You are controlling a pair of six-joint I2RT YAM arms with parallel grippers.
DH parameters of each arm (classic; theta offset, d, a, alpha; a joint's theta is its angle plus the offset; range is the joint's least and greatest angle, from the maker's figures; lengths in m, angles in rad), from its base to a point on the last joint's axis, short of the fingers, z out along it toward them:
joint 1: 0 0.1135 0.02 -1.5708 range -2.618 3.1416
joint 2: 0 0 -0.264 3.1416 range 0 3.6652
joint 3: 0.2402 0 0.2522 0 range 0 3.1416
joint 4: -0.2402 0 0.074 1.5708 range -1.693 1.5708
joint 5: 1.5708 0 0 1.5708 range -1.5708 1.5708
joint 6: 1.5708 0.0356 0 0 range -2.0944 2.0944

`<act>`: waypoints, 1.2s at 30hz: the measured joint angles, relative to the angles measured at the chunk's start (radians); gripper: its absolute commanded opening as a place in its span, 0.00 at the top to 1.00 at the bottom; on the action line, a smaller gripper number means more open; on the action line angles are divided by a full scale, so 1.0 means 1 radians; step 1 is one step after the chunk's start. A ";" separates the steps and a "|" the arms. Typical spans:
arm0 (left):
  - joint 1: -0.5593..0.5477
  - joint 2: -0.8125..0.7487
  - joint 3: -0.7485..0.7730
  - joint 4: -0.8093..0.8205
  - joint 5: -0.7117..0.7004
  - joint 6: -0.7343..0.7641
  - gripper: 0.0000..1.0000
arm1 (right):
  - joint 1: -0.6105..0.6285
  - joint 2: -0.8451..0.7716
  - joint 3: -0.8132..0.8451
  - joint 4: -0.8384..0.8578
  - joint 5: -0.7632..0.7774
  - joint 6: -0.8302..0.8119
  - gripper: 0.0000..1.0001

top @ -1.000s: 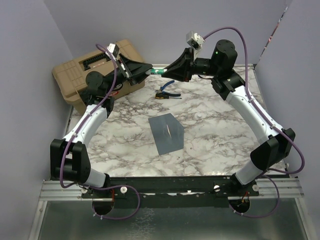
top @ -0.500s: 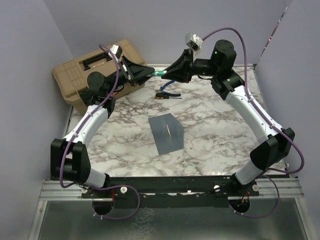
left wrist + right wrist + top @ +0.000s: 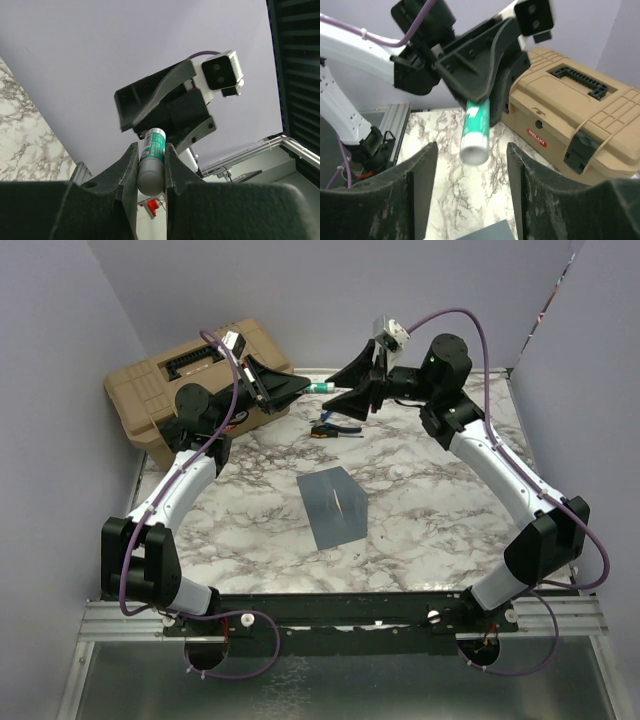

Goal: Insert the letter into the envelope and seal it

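A: Checked the left hand (image 3: 150, 148)?
B: Clamped on a green-and-white glue stick (image 3: 476, 125), raised above the bench's (image 3: 440, 510) far edge.
A: Seen the right hand (image 3: 471, 148)?
B: Spread wide, fingers (image 3: 417, 195) either side of the stick's free end, not touching.
A: Found the envelope (image 3: 333, 505)?
B: Lying flat mid-bench, well apart from both hands.

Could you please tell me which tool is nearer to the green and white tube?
Left. The left tool is clamped on the green and white tube; the right tool is open, facing its free end without touching.
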 measured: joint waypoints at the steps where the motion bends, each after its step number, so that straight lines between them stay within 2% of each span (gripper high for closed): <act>1: 0.000 0.000 0.000 -0.002 0.000 -0.001 1.00 | 0.000 -0.013 -0.042 0.050 0.000 0.015 0.39; 5: -0.007 0.000 0.000 -0.001 -0.005 -0.011 1.00 | 0.001 -0.032 -0.147 0.209 0.008 0.056 0.37; 17: -0.026 0.000 -0.003 0.034 -0.041 -0.084 1.00 | 0.016 0.010 -0.177 0.657 0.025 0.186 0.38; 25: -0.028 0.002 -0.003 0.081 -0.052 -0.112 1.00 | 0.024 0.079 -0.160 0.726 0.024 0.229 0.44; 36: -0.043 0.042 -0.003 0.097 -0.055 -0.122 1.00 | 0.035 0.103 -0.106 0.770 0.021 0.253 0.47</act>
